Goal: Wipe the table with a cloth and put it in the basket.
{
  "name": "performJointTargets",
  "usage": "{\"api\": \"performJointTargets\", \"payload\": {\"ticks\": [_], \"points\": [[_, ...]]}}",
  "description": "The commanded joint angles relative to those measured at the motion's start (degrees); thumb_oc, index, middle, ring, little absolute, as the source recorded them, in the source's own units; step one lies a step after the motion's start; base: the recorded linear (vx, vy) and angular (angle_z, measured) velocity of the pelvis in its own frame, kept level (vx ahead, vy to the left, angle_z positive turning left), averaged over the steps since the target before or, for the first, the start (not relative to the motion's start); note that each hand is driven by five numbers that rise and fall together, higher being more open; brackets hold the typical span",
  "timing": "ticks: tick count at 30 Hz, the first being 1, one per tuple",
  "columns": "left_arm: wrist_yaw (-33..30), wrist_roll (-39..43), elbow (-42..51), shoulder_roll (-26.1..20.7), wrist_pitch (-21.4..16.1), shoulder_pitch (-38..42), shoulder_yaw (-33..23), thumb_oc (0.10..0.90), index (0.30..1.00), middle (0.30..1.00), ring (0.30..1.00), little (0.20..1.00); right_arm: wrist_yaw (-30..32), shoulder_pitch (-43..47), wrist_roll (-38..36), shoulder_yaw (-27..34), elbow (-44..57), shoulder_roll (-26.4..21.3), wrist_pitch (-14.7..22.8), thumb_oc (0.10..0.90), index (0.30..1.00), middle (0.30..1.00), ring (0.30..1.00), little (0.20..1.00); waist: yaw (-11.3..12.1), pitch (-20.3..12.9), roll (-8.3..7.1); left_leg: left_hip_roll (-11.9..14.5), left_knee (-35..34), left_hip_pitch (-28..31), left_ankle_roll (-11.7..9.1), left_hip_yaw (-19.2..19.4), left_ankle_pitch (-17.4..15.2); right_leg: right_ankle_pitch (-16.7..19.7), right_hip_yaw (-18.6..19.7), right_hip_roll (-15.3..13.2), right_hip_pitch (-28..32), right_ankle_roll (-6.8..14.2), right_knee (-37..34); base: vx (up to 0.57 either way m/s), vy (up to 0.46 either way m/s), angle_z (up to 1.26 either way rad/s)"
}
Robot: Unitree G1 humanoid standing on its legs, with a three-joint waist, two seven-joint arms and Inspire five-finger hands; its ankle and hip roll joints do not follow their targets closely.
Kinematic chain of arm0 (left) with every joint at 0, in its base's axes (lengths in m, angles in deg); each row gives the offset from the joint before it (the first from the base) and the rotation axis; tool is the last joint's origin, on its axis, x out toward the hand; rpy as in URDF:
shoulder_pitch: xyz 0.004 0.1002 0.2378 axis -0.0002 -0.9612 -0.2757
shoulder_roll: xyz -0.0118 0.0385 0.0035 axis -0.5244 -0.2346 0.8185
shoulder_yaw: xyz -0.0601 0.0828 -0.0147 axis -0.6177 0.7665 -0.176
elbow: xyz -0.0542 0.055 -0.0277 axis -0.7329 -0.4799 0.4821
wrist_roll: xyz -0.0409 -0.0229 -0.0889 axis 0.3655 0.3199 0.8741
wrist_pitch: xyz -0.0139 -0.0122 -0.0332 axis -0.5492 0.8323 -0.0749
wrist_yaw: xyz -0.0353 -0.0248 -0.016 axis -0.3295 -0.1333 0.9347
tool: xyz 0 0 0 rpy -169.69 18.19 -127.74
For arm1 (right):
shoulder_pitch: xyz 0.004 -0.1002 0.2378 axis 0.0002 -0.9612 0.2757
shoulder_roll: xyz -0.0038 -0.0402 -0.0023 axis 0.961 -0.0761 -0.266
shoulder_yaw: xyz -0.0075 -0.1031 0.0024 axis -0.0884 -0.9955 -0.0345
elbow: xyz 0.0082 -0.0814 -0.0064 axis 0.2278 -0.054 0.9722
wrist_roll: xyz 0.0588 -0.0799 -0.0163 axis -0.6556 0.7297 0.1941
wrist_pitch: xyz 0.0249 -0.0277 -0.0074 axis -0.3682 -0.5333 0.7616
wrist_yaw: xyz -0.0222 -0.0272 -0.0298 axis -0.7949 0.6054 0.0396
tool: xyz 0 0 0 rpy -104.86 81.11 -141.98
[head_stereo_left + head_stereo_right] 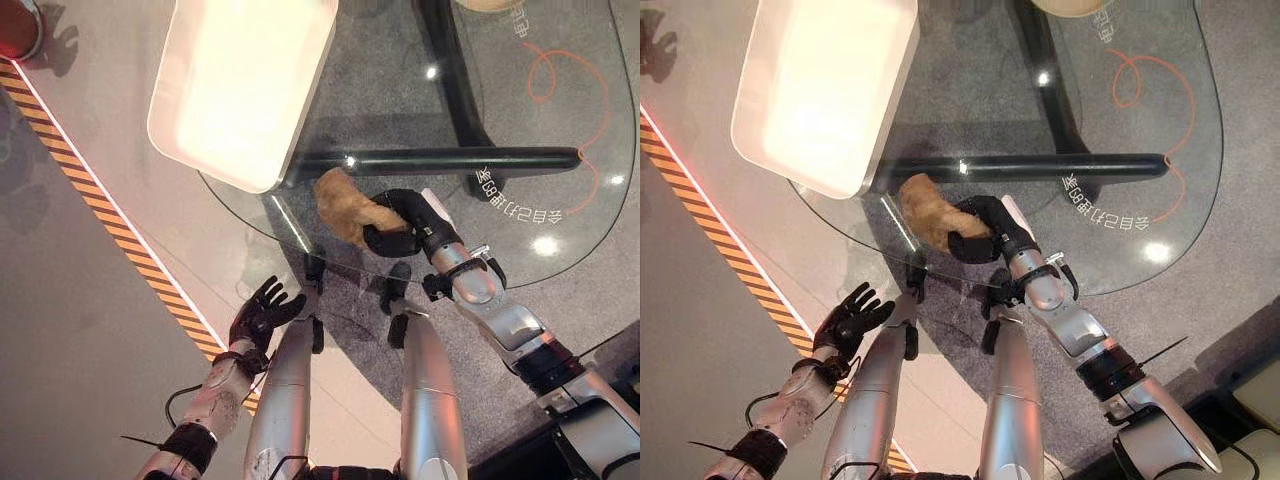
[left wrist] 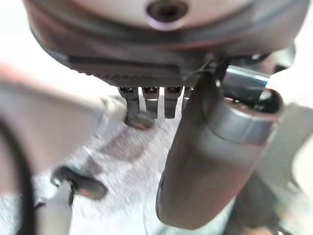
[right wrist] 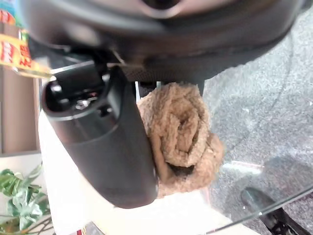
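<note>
One cloth (image 1: 345,207) clenched in right hand (image 1: 402,226) above glass table (image 1: 560,240); left hand (image 1: 262,312) hung slack-fingered. Next: carry to basket (image 1: 240,90) at 11 o'clock.

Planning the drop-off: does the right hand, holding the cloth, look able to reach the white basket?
Probably yes: the right hand grips the cloth beside the basket, with nothing between them.

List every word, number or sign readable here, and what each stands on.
White print on the glass table: upside down to the camera, reads 会自己打理的家.
Reddish print at the table's far edge: cut off, unreadable.
Red swirl on the glass: a drawn line, no text.
Yellow and red label, right wrist view: blurred, unreadable.
</note>
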Motion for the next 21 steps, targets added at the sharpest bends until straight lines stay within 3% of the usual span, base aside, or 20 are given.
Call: {"api": "performJointTargets", "payload": {"ticks": [1, 9, 13, 21], "points": [[4.3, 3.63, 5.49, -1.03, 0.44, -6.12, 0.62, 0.8, 0.9, 0.9, 0.9, 0.9, -1.8, -0.41, -2.54, 3.44, 12.39, -1.51, 9.38, 0.1, 0.3, 0.3, 0.3, 0.2, -0.37, -1.11, 1.24, -2.23, 7.75, 2.58, 1.01, 3.91, -11.17, 7.25, -2.81, 3.01, 3.79, 1.82, -12.13, -0.03, -0.049, -0.02], [11.98, 12.24, 15.03, -2.66, 4.64, -10.58, -0.6, 0.8, 0.9, 0.9, 0.9, 0.9, -0.47, -6.09, -6.06, 7.51, 15.53, -1.73, 13.03, 0.1, 0.3, 0.3, 0.3, 0.2, -0.53, -1.11, 0.83, -1.89, 6.63, 7.6, 1.34, 4.27, -11.6, 6.42, -3.1, 3.42, 9.03, 1.62, -12.9, -0.01, -0.016, 0.0], [16.37, 16.13, 17.93, -3.01, 6.05, -12.95, -1.67, 0.8, 0.9, 0.9, 0.9, 0.9, -2.1, -9.45, -13.28, 10.96, 18.75, -0.09, 16.37, 0.1, 0.3, 0.3, 0.3, 0.2, -0.91, -1.11, 0.57, -1.85, 6.7, 8.85, 1.58, 4.35, -11.97, 6.13, -2.86, 3.81, 10.56, 1.46, -13.11, 0.0, 0.0, 0.0], [28.29, 26.8, 22.89, -2.66, 9.58, -14.97, -3.44, 0.8, 0.9, 0.9, 0.9, 0.9, -3.39, -13.99, -13.24, 14.59, 23.58, 1.15, 18.54, 0.1, 0.3, 0.3, 0.3, 0.2, -1.75, -1.11, -0.06, -1.5, 7.31, 9.35, 2.03, 5.36, -12.67, 6.08, -2.16, 4.15, 11.2, 1.41, -13.19, 0.0, 0.001, 0.0]]}}
